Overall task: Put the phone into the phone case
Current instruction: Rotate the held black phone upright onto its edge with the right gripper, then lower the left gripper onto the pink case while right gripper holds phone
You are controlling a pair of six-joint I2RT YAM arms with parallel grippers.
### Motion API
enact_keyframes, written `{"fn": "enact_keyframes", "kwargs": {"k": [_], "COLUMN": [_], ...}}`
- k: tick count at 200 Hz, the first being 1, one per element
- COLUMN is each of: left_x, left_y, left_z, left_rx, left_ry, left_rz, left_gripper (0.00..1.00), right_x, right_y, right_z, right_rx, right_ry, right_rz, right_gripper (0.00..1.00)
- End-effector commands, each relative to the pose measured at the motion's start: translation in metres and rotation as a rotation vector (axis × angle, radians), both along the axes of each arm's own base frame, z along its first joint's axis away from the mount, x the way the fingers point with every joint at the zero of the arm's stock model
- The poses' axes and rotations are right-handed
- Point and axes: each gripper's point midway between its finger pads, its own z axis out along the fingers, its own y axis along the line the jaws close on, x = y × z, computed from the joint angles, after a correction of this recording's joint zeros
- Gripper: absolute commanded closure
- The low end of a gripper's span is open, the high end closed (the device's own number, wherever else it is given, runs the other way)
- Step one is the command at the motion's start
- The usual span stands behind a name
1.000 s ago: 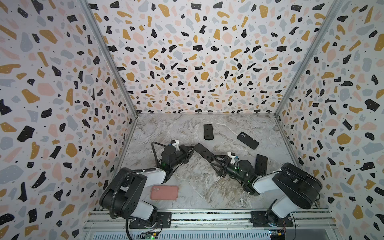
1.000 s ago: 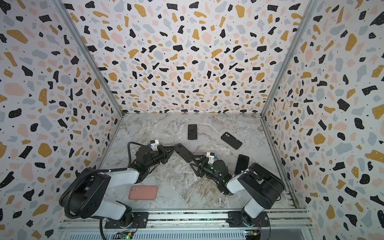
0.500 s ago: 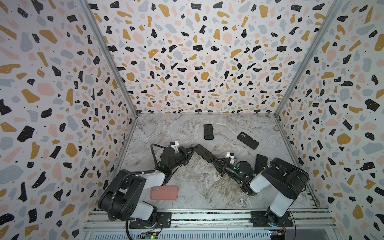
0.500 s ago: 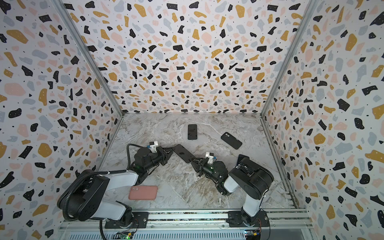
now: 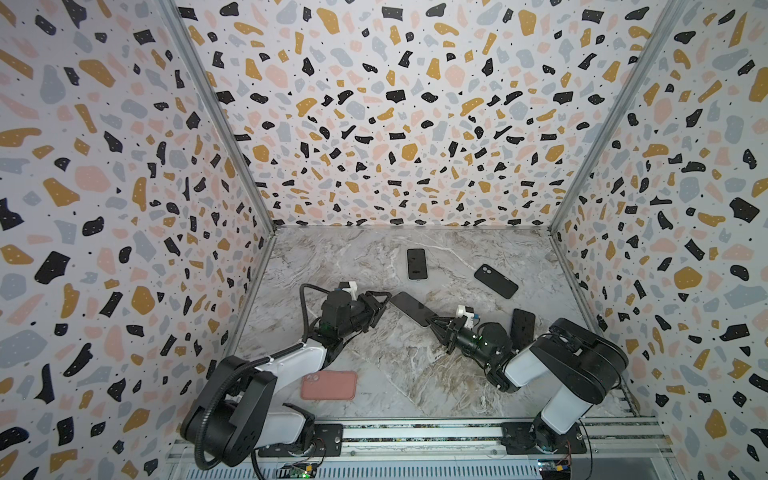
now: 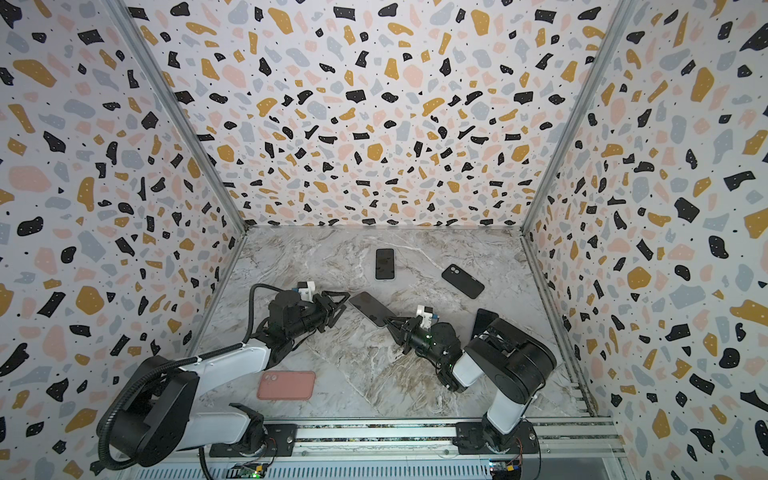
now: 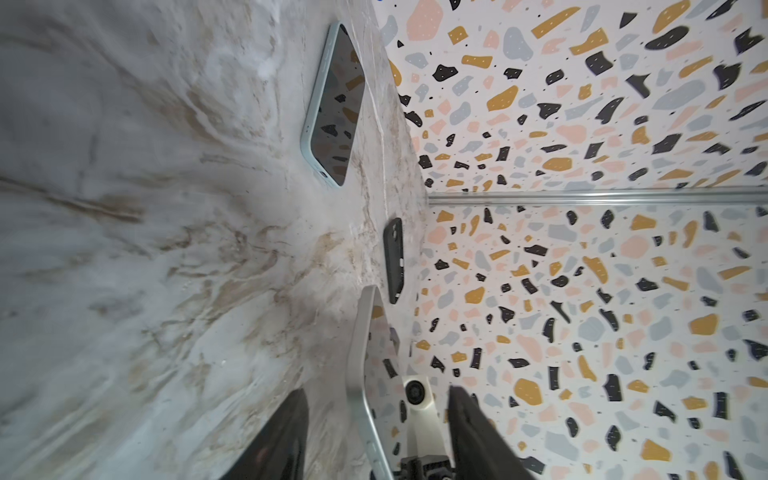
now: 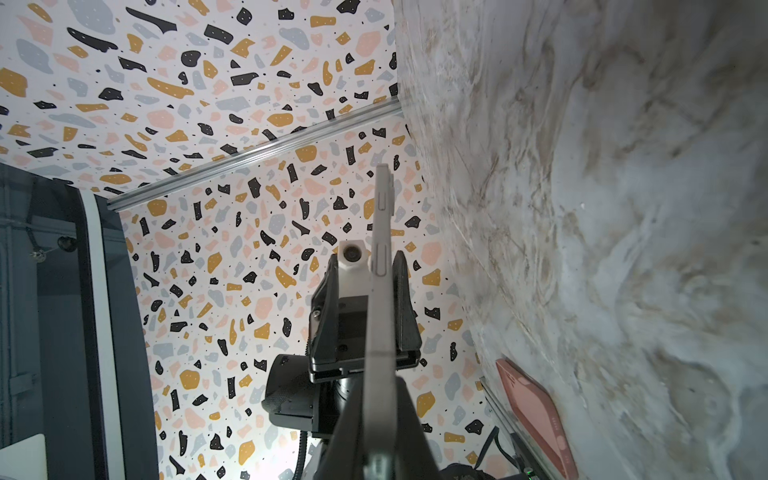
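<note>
Gripping phone (image 5: 409, 307) by one end, R gripper (image 5: 433, 323) is clamped tight, mid-frame, off the table (image 5: 365, 257). L gripper (image 5: 379, 303) gapes wide round the other end, not touching it.

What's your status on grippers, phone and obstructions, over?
Right gripper shut on slim grey-edged rectangular phone, held off marble table. Left gripper open, jaws either side of it. Pink rectangular case lies uncovered; nothing on it.

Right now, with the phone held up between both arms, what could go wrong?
The right gripper pinches only one end of the phone, so it could pivot or slip onto the table. The open left gripper straddles the other end and might knock it when backing away.
</note>
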Motion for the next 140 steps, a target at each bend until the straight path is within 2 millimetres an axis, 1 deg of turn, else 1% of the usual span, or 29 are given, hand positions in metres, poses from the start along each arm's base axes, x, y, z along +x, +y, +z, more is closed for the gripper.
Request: {"fn": "enact_keyframes", "kwargs": {"k": [1,14,39,52,59,66,73,81,87,98,113,124,140], "left_x": [-0.012,-0.020,-0.034,-0.042,-0.047,-0.052,-0.057,-0.062,-0.067,-0.076,-0.090,-0.099,-0.110], "left_y": [0.016,0.027,0.049,0.071,0.088,0.105,0.119,0.132,0.139,0.145,0.148,0.151,0.159], "left_z": [-0.022,-0.033,-0.049,-0.057,-0.060,-0.062,-0.063,-0.063,-0.064,-0.067,-0.073,-0.075,-0.075], "left_rx": [0.209,0.282,0.387,0.469,0.524,0.595,0.645,0.688,0.714,0.737,0.739,0.742,0.763], "left_ry": [0.056,0.101,0.182,0.238,0.282,0.304,0.331,0.361,0.384,0.415,0.464,0.488,0.511], "left_rz": [-0.025,-0.025,-0.043,-0.037,-0.016,-0.014,-0.003,0.013,0.022,0.029,0.029,0.035,0.061], "left_gripper": [0.28,0.19,0.14,0.13,0.11,0.05,0.01,0.00,0.00,0.01,0.03,0.05,0.05], "right_x": [-0.010,-0.013,-0.018,-0.020,-0.022,-0.024,-0.026,-0.029,-0.030,-0.034,-0.034,-0.033,-0.031], "right_y": [0.002,0.003,0.006,0.009,0.012,0.014,0.016,0.017,0.017,0.016,0.014,0.013,0.012], "right_z": [0.018,0.014,0.008,0.007,0.007,0.006,0.006,0.007,0.001,-0.003,-0.005,-0.004,0.000], "right_rx": [0.012,0.001,-0.026,-0.042,-0.054,-0.068,-0.083,-0.100,-0.130,-0.167,-0.216,-0.246,-0.304], "right_ry": [-0.079,-0.078,-0.087,-0.099,-0.111,-0.122,-0.136,-0.158,-0.148,-0.161,-0.185,-0.209,-0.253], "right_rz": [0.075,0.105,0.171,0.206,0.229,0.250,0.271,0.291,0.305,0.320,0.333,0.337,0.344], "right_gripper": [0.99,1.00,1.00,1.00,1.00,1.00,1.00,1.00,1.00,1.00,1.00,1.00,1.00]}}
